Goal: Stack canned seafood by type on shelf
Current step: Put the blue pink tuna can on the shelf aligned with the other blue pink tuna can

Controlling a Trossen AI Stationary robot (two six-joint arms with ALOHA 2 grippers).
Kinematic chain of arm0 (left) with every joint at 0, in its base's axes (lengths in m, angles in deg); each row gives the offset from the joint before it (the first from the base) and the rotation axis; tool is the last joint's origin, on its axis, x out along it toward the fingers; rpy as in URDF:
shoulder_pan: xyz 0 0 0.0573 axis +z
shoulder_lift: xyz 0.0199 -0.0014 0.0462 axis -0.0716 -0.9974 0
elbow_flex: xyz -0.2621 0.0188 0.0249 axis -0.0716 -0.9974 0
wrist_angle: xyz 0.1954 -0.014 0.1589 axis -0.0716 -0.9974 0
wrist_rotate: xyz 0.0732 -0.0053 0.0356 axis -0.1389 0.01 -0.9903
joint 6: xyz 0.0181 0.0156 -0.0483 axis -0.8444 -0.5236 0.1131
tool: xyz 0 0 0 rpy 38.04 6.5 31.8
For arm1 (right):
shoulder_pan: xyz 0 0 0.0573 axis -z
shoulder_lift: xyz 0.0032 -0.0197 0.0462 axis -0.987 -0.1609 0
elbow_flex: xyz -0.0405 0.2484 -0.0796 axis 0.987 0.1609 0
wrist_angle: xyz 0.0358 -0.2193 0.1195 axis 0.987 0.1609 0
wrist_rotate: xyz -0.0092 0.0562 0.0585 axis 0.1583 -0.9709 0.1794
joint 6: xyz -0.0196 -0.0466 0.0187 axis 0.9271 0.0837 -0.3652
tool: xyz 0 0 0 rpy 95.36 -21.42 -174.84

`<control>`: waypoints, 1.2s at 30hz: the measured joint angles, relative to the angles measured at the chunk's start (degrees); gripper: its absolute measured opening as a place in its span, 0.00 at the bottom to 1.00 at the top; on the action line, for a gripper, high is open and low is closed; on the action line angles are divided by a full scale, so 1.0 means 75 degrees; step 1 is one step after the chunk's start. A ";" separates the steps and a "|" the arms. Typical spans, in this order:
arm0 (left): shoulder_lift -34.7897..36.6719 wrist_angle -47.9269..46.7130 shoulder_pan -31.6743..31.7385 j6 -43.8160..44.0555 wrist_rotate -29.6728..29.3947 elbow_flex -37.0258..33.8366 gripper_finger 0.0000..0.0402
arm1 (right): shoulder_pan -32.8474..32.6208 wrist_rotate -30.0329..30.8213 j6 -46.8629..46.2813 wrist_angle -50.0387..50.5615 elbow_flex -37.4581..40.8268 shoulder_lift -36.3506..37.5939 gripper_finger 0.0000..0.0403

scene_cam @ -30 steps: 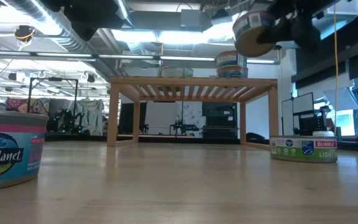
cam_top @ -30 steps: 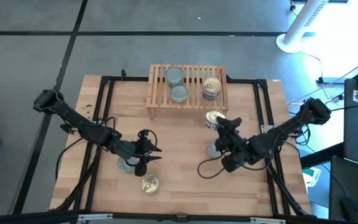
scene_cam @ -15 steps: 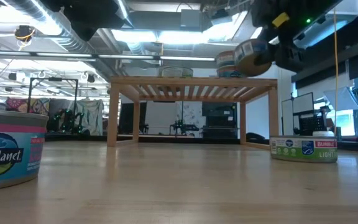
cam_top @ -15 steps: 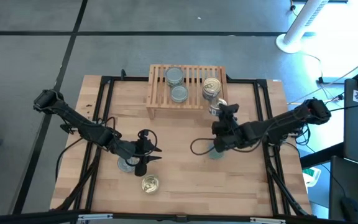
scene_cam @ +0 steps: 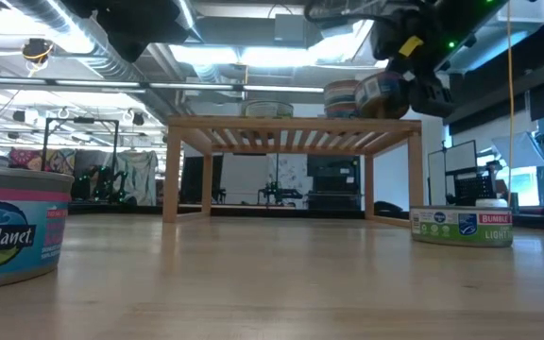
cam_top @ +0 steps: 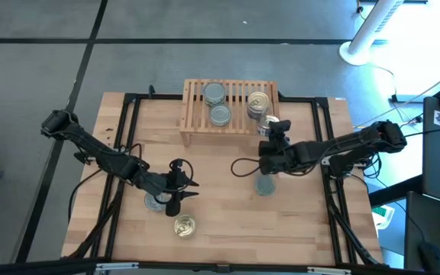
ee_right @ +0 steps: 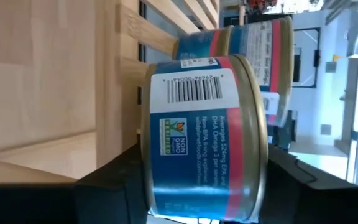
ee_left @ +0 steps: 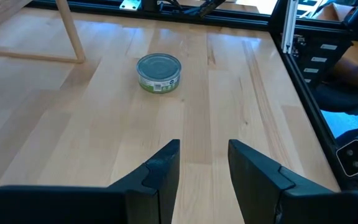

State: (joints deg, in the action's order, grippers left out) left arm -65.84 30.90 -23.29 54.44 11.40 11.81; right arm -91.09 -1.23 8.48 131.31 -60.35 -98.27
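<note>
Two silver tins (cam_top: 215,103) and two stacked gold tins (cam_top: 257,101) sit on the shelf (cam_top: 193,131). The right pincer (cam_top: 268,130) grips a blue-labelled tin (ee_right: 204,137) at the shelf's front edge beside the gold tins. The left pincer (ee_left: 202,165), half open and empty, hovers over the pale wooden worktop (cam_top: 220,214), where three tins (cam_top: 266,186) remain.

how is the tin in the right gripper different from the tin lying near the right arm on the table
The held tin is up at the shelf's near edge, clamped in the right gripper; the loose tin sits free on the table.
The held tin has a blue and red label; the loose tin shows a white and green one.
The loose tin's top is dull silver-grey.
Both are low round cans.
</note>
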 joint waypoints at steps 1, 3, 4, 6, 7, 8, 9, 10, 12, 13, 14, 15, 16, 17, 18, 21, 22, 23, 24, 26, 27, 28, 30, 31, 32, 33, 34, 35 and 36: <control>0.0000 -0.0001 0.0000 0.0000 0.0000 0.0002 0.33 | 0.0038 -0.0028 0.0153 -0.0091 0.0000 0.0000 0.56; 0.0000 0.0000 0.0000 0.0000 0.0000 0.0001 0.33 | 0.0106 -0.0177 0.0360 -0.0335 0.0000 0.0000 0.55; 0.0000 0.0000 0.0000 0.0000 0.0000 0.0001 0.33 | 0.0164 -0.0312 0.0509 -0.0445 0.0000 0.0000 0.54; 0.0000 -0.0001 0.0000 0.0000 0.0000 0.0002 0.33 | 0.0303 -0.0500 0.0791 -0.0662 0.0000 0.0000 0.51; 0.0000 0.0000 0.0000 0.0000 0.0000 0.0000 0.33 | 0.0385 -0.0517 0.0956 -0.0787 0.0000 0.0000 0.49; 0.0000 0.0000 0.0000 0.0000 0.0000 0.0001 0.33 | 0.0475 -0.0546 0.1082 -0.0912 0.0000 0.0000 0.47; -0.0001 0.0000 0.0000 0.0000 0.0000 0.0002 0.33 | 0.0558 -0.0571 0.1222 -0.1015 0.0000 0.0000 0.46; 0.0000 -0.0002 0.0000 0.0000 0.0000 0.0002 0.33 | 0.0635 -0.0610 0.1397 -0.1107 0.0000 0.0000 0.46; -0.0001 0.0000 0.0000 0.0000 0.0001 0.0001 0.33 | 0.0802 -0.0723 0.1622 -0.1313 0.0000 0.0000 0.46; -0.0002 -0.0001 0.0000 0.0000 0.0001 0.0001 0.33 | 0.0870 -0.0805 0.1751 -0.1406 0.0000 0.0000 0.46; 0.0000 -0.0003 0.0000 0.0000 0.0000 0.0000 0.33 | 0.0948 -0.0914 0.1794 -0.1515 0.0000 0.0000 0.48; 0.0000 0.0000 0.0000 0.0000 0.0000 0.0002 0.33 | 0.1025 -0.1044 0.1837 -0.1616 -0.0002 0.0000 0.50; 0.0000 -0.0003 0.0000 0.0000 0.0003 0.0002 0.33 | 0.1097 -0.1159 0.1919 -0.1697 -0.0003 0.0000 0.52; -0.0003 -0.0003 0.0000 0.0000 0.0000 0.0002 0.33 | 0.1169 -0.1230 0.1980 -0.1739 -0.0003 0.0000 0.54; -0.0001 -0.0003 0.0000 0.0000 0.0000 0.0002 0.33 | 0.1237 -0.1295 0.2080 -0.1780 -0.0003 -0.0001 0.56; -0.0003 -0.0003 0.0000 0.0000 0.0000 0.0001 0.33 | 0.1444 -0.1521 0.2357 -0.1980 0.0000 -0.0003 0.57; -0.0002 -0.0003 0.0000 0.0000 0.0001 0.0002 0.33 | 0.1513 -0.1627 0.2394 -0.2039 0.0000 -0.0003 0.58; -0.0002 -0.0003 0.0000 0.0000 0.0000 0.0001 0.33 | 0.1575 -0.1771 0.2443 -0.2119 -0.0003 0.0000 0.58; -0.0003 -0.0004 0.0000 0.0000 0.0000 0.0000 0.33 | 0.1643 -0.1912 0.2500 -0.2157 -0.0003 0.0000 0.58; -0.0003 -0.0006 0.0000 0.0000 0.0000 -0.0001 0.33 | 0.1736 -0.2118 0.2536 -0.2184 -0.0011 0.0011 0.58; -0.0003 -0.0006 0.0000 0.0000 0.0000 0.0002 0.33 | 0.1774 -0.2182 0.2535 -0.2187 -0.0017 0.0016 0.58; -0.0002 -0.0006 0.0000 0.0000 0.0000 0.0002 0.33 | 0.1801 -0.2207 0.2527 -0.2187 -0.0017 0.0020 0.58; -0.0002 -0.0006 0.0000 0.0000 0.0000 -0.0001 0.33 | 0.1801 -0.2129 0.2519 -0.2182 -0.0017 0.0014 0.59; -0.0003 -0.0006 0.0000 0.0000 0.0000 0.0001 0.33 | 0.1798 -0.2080 0.2513 -0.2176 -0.0017 0.0012 0.59; -0.0003 -0.0006 0.0000 0.0000 0.0000 0.0001 0.33 | 0.1791 -0.2075 0.2511 -0.2171 -0.0015 0.0012 0.59; -0.0003 -0.0006 0.0000 0.0000 0.0000 0.0002 0.33 | 0.1785 -0.2078 0.2508 -0.2169 -0.0012 0.0012 0.59; -0.0003 -0.0006 0.0000 0.0000 0.0000 0.0002 0.33 | 0.1784 -0.2087 0.2507 -0.2174 -0.0012 0.0012 0.59; -0.0002 -0.0009 0.0000 0.0000 0.0000 0.0002 0.33 | 0.1786 -0.2125 0.2506 -0.2189 -0.0012 0.0012 0.59; -0.0001 -0.0009 0.0000 0.0000 0.0000 0.0001 0.33 | 0.1786 -0.2164 0.2504 -0.2232 -0.0012 0.0012 0.59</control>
State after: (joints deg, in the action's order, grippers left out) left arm -65.86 30.84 -23.29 54.44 11.40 11.82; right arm -77.69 -17.46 27.26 114.57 -60.43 -98.18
